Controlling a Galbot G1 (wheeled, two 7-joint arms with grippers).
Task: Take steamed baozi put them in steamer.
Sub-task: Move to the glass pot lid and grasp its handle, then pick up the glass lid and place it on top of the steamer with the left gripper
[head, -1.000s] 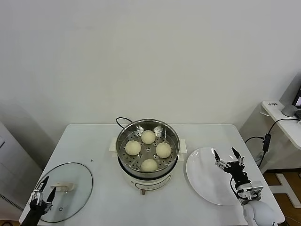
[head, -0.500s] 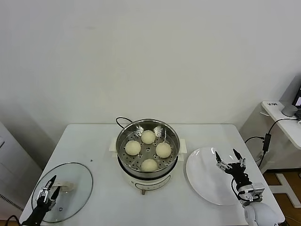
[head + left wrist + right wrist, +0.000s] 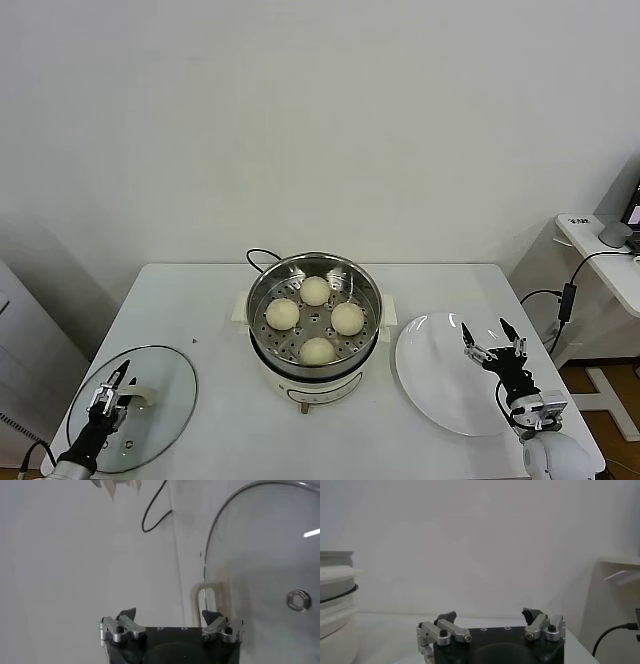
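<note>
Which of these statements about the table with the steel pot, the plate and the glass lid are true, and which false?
1. Four cream-white round buns sit inside the shiny round steel steamer. True.
2. The round glass lid covers the steamer. False: it lies flat on the white table, to the robot's left of the steamer.
3. The flat white plate holds one bun. False: nothing lies on it.
4. The right gripper hovers open over the plate. True.
5. The left gripper is at the lid's white handle. True.
</note>
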